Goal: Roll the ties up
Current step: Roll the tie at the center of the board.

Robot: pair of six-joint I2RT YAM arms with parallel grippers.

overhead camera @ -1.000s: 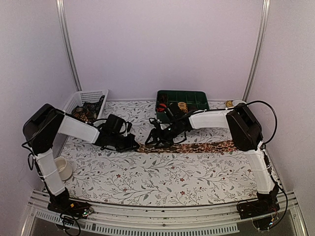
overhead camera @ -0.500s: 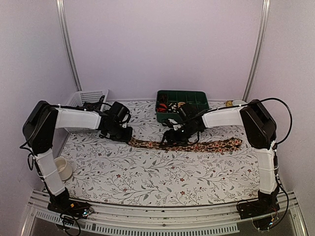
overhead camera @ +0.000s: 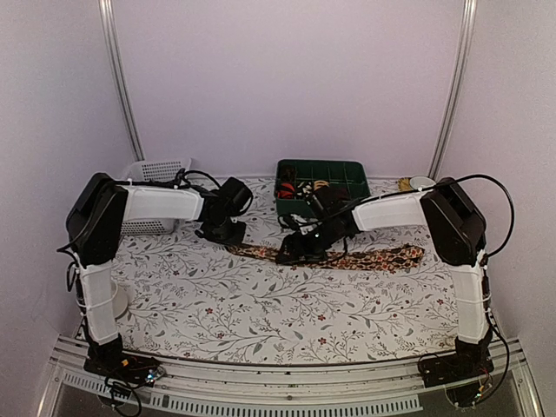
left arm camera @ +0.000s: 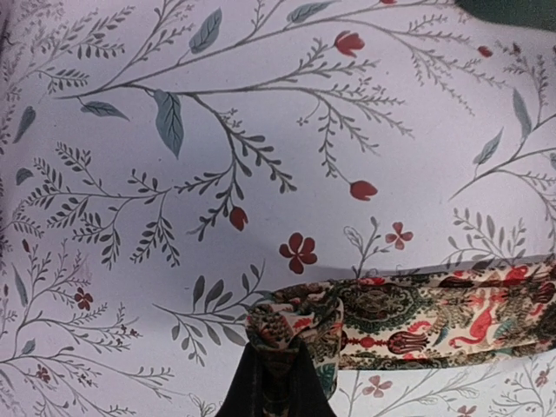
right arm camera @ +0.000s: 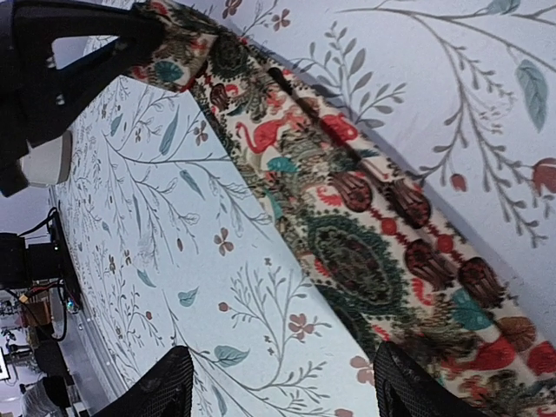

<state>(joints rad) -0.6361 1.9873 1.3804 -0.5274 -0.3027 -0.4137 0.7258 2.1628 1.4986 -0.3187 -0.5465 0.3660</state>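
Observation:
A dark brown tie point(overhead camera: 373, 259) with a reddish-cream floral print lies stretched left to right across the patterned tablecloth. My left gripper point(overhead camera: 229, 240) is shut on its left end, which bunches into a small fold point(left arm camera: 285, 323) at the fingertips point(left arm camera: 261, 387); the rest of the tie point(left arm camera: 443, 314) runs off to the right. My right gripper point(overhead camera: 292, 252) hovers open low over the tie's middle. Its two fingers point(right arm camera: 162, 387) straddle the near edge of the tie point(right arm camera: 347, 217), with nothing between them. The left gripper point(right arm camera: 78, 61) shows at the top left of the right wrist view.
A green compartment tray point(overhead camera: 347, 165) with rolled ties point(overhead camera: 287, 188) stands at the back centre. A white mesh basket point(overhead camera: 158, 168) sits at the back left behind the left arm. A white bowl point(overhead camera: 115, 300) is near the left arm's base. Small items point(overhead camera: 415, 183) lie at the back right.
My left gripper has moved slightly left and towards the back, carrying the tie's end with it. The rest of the tie lies in about the same place on the table. My right gripper stays open over its middle.

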